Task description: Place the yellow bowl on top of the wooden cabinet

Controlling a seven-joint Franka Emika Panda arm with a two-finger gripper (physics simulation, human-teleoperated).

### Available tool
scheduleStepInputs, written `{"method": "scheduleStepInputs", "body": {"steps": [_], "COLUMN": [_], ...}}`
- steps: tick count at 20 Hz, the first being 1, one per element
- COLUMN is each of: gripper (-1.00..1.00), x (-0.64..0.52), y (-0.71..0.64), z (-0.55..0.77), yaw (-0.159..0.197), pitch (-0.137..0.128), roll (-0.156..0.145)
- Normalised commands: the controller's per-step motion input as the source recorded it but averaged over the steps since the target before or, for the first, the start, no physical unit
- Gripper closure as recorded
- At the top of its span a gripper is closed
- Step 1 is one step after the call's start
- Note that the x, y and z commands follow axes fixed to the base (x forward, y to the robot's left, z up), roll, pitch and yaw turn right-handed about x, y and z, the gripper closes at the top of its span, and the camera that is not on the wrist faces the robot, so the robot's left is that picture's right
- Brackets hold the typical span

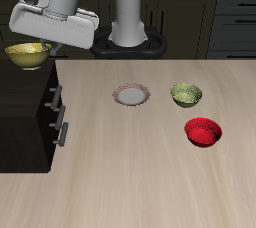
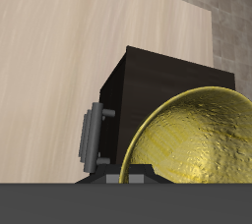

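Yellow bowl [image 1: 27, 54]: one, round, golden, with a pitted, speckled inside; carried above the top of the wooden cabinet [image 1: 25, 112], its rim partly covered by the gripper [image 1: 48, 44] in the exterior view and cut off by the frame in the wrist view. Gripper: one, grey-white housing; fingers hidden, so the grip itself cannot be made out, though the bowl hangs close under it. Wooden cabinet: one, boxy, near-black, matt, at a side edge of the worktop [image 1: 150, 172]; three silver bar handles [image 1: 56, 97] on its drawer fronts, one only in the wrist view. Worktop: pale wood grain. Other bowls, three: a dull olive-green bowl [image 1: 186, 94], textured; a red bowl [image 1: 204, 131], nearer the front edge; a shallow white bowl [image 1: 131, 94] with reddish rim, mid-worktop.
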Motion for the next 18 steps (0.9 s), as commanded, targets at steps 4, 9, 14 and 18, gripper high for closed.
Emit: {"method": "scheduleStepInputs", "body": {"steps": [4,9,14,18], "gripper": [1.0,1.0,1.0,1.0], "x": [0.04,0.06,0.02,0.05], "y": [0.03,-0.09,-0.12,-0.07], "z": [-0.02,-0.07,0.04,0.09], "yaw": [-0.01,0.007,0.026,0.032], "pitch": [0.0,0.012,-0.01,-0.013], "roll": [0.016,-0.017,0.0,-0.009]}}
